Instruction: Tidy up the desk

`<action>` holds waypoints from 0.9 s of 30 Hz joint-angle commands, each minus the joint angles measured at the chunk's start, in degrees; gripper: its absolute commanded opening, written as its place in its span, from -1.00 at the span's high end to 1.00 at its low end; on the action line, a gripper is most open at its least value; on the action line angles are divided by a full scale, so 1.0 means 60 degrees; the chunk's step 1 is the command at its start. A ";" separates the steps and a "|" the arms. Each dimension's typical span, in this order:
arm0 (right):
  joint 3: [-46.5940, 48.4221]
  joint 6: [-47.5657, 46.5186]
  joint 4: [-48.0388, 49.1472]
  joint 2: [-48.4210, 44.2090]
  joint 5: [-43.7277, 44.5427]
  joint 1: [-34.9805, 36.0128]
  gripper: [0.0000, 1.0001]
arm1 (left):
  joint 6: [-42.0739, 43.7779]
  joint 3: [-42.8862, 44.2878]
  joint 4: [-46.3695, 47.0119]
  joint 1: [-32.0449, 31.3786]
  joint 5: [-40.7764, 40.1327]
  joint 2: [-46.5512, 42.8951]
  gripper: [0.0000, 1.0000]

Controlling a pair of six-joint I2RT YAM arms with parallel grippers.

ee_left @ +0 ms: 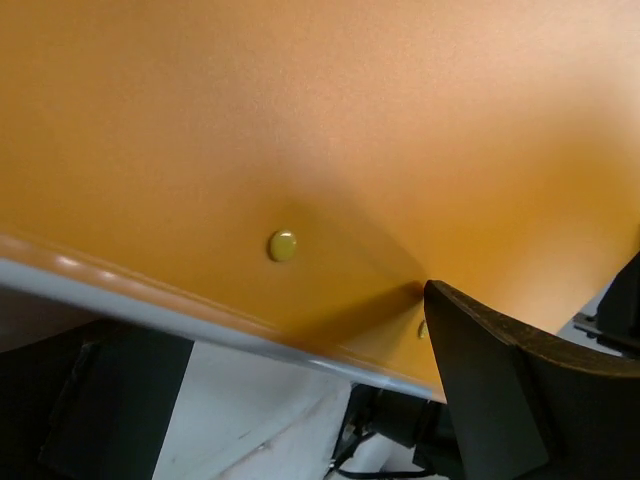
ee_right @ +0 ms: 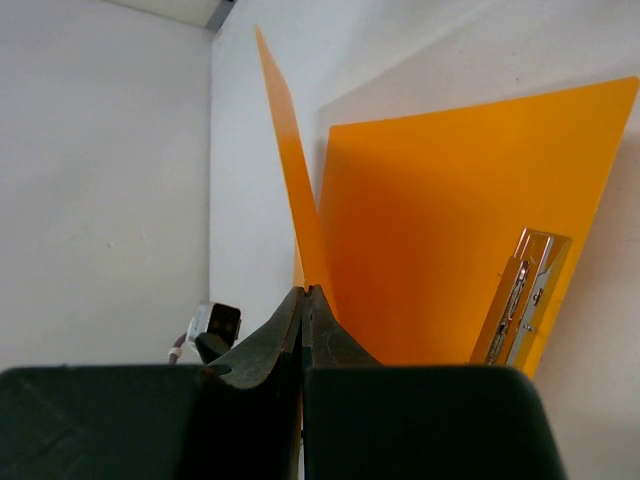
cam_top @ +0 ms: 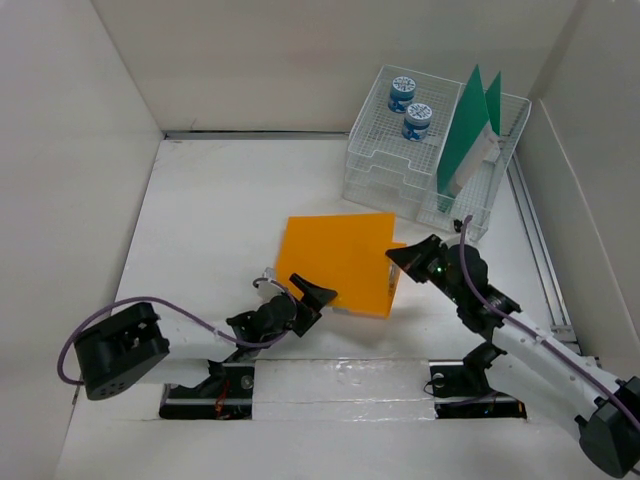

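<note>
An orange folder [cam_top: 335, 262] lies open in the middle of the white desk [cam_top: 215, 215]. My right gripper [cam_top: 405, 258] is shut on the right edge of its cover and holds that cover lifted. In the right wrist view the jaws [ee_right: 307, 292] pinch the thin cover [ee_right: 288, 160], and the lower sheet [ee_right: 430, 230] with a metal clip [ee_right: 520, 300] lies beyond. My left gripper [cam_top: 312, 295] is at the folder's front left corner. In the left wrist view its jaws [ee_left: 290, 400] stand wide apart, and the right finger [ee_left: 500, 390] touches the cover's orange upper face.
A clear wire-mesh organizer [cam_top: 395, 165] stands at the back right. It holds two blue-and-white round tubs [cam_top: 402, 93] [cam_top: 417, 120] on top and green folders [cam_top: 465, 130] upright in its right slot. Beige walls surround the desk.
</note>
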 commanded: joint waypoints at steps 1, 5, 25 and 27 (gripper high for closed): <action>-0.0074 0.0495 0.0536 -0.0277 -0.0154 0.0111 1.00 | -0.0412 0.0357 0.0828 -0.0082 -0.0428 0.0799 -0.91; -0.0310 0.0657 0.0566 -0.0511 -0.0314 0.0111 1.00 | -0.0208 0.0227 0.1268 -0.0170 -0.0676 0.0875 -0.43; 0.2515 -0.3867 -0.4956 -0.1170 0.1957 0.1853 -0.93 | 0.2779 0.1292 -0.4271 -0.0170 -0.0311 -0.4281 1.00; 0.2663 -0.4801 -0.4694 -0.1449 0.0952 0.1855 -1.00 | 0.3422 0.2200 -0.5216 -0.0170 -0.0427 -0.4400 1.00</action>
